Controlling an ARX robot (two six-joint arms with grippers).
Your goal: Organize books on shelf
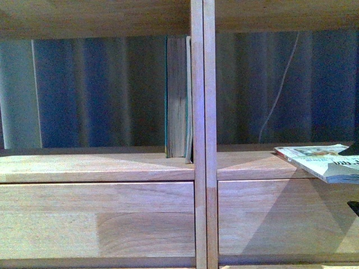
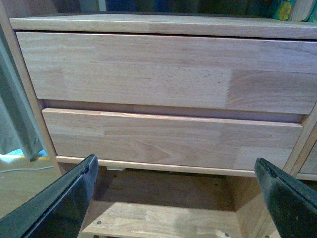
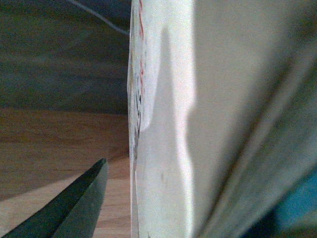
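Broadly, the shelf (image 1: 95, 168) is pale natural wood, smooth and square-edged, with an open back. Its boards look rigid, so a book should slide along them without snagging. Its plain drawer fronts (image 2: 163, 74) fill my left wrist view.

The thick teal book (image 1: 176, 95) stands upright in the left compartment against the central divider (image 1: 202, 112), its greyish page edges facing me. I judge it heavy and stiff. I would take it across the covers, low down, so it cannot swing.

The thin paperback (image 1: 322, 159) lies nearly flat at the front of the right compartment, jutting past the board's lip and sloping downward. It looks light, floppy and glossy, so it would likely bend or slip if pinched at a corner. A hold near the spine suits it better.

My left gripper (image 2: 174, 161) hangs spread wide by the drawers, holding nothing. My right gripper (image 1: 352, 178) sits at the paperback's outer end. One dark finger (image 3: 74, 208) shows just beside its white face and the other is hidden, so I cannot tell whether I am clamped on it.
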